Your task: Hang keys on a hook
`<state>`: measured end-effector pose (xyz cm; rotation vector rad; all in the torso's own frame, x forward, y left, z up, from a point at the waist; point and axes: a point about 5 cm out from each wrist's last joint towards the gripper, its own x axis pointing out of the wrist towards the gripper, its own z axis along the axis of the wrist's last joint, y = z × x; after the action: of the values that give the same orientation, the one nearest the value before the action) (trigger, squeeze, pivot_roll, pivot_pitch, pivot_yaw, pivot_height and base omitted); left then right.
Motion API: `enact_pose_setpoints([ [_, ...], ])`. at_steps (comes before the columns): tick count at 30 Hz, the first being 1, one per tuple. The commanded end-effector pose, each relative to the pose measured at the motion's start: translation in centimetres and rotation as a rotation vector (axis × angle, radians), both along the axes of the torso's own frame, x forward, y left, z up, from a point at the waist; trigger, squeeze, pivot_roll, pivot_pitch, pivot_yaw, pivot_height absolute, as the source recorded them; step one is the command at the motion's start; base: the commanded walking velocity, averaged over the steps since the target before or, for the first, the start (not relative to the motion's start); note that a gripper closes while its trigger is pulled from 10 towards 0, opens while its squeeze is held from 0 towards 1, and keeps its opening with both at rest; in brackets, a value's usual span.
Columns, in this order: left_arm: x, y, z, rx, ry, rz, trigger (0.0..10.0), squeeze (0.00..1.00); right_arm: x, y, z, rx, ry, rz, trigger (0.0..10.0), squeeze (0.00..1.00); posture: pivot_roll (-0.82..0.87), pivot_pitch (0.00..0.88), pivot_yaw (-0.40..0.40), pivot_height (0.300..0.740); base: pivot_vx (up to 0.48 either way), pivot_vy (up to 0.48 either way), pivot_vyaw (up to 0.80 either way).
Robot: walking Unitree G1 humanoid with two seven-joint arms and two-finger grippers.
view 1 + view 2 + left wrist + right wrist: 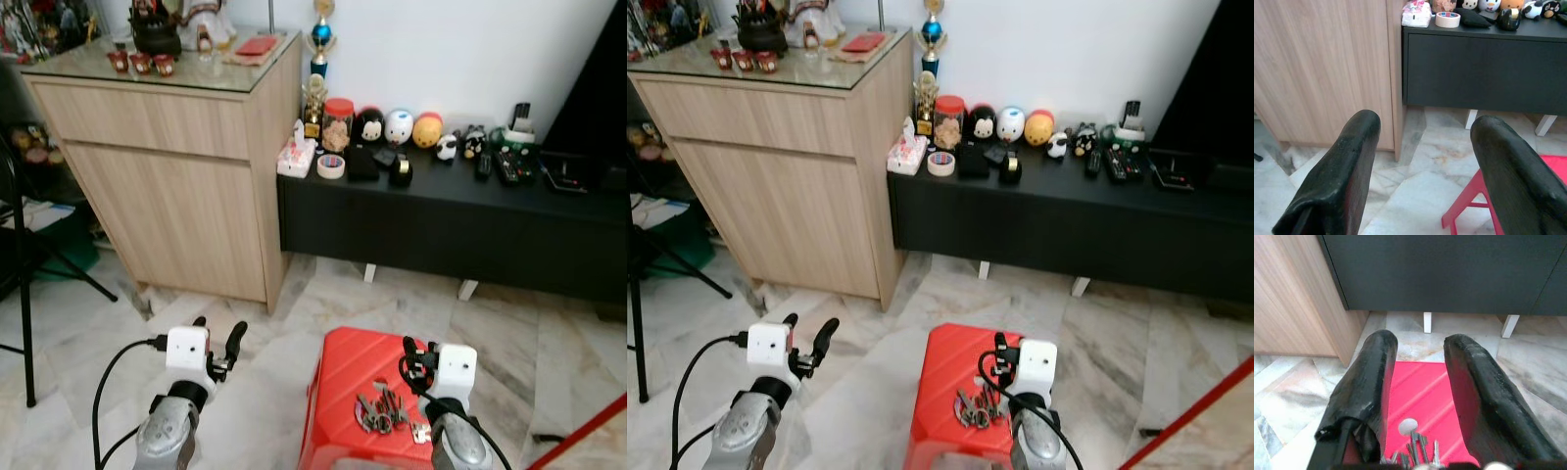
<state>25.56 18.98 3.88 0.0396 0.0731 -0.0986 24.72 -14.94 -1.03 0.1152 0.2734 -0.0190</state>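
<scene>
Black stand legs (24,294): stood on the pale marble floor (265,333) at about 9 o'clock in the head view.
Light wooden cabinet with a glass top (176,166): stood at 10 to 11 o'clock against the white wall (460,49), with small red cups (140,63), a dark pot (155,34) and a flat red case (257,45) on top.
Left gripper (217,345): hung at 7 o'clock over bare floor, well apart from the keys; its two black fingers (1342,171) stood spread with nothing between them.
Low black console (441,220): ran from 12 to 3 o'clock, touching the cabinet's side; it carried a tissue pack (296,157), a roll of tape (331,165), a red-lidded jar (338,122), a gold and blue trophy (319,59), round plush toys (398,127) and remote controls (505,164).
Red plastic stool (358,392): sat at 6 o'clock on the floor, in front of the console.
Bunch of silver metal keys (384,409): lay flat on the stool top, near its front edge, just beside the right gripper, at its 9 o'clock.
Right gripper (416,354): hovered at 5 o'clock over the stool's right part; in the wrist view its fingers (1364,391) were parted, empty, with the keys lying below and between them, untouched.
Red bar (578,431): slanted across the 4 o'clock corner.
</scene>
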Motion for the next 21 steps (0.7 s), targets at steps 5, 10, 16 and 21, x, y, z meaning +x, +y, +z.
enact_pose_setpoints([
  [5, 0.08, 0.01, -0.09, 0.005, 0.014, -0.007, 10.0, 0.00, 0.28, 0.16, 0.18, 0.000, 0.005, -0.002, 10.0, 0.00, 0.00, 0.000, -0.042, 0.653, 0.000, 0.000, 0.00],
  [10, 0.19, 0.03, -0.08, 0.010, 0.015, -0.005, 10.0, 0.00, 0.30, 0.31, 0.50, -0.002, -0.029, 0.010, 10.0, 0.00, 0.01, 0.000, -0.042, 0.648, 0.000, 0.000, 0.00],
  [16, 0.18, 0.02, -0.10, 0.010, 0.015, -0.003, 10.0, 0.00, 0.25, 0.29, 0.41, -0.005, -0.024, 0.011, 10.0, 0.00, 0.01, 0.000, -0.042, 0.648, 0.000, 0.000, 0.00],
  [21, 0.14, 0.03, -0.12, 0.010, 0.015, -0.002, 10.0, 0.00, 0.18, 0.62, 0.45, 0.000, -0.033, 0.046, 10.0, 0.00, 0.01, 0.000, -0.043, 0.648, 0.000, 0.000, 0.10],
])
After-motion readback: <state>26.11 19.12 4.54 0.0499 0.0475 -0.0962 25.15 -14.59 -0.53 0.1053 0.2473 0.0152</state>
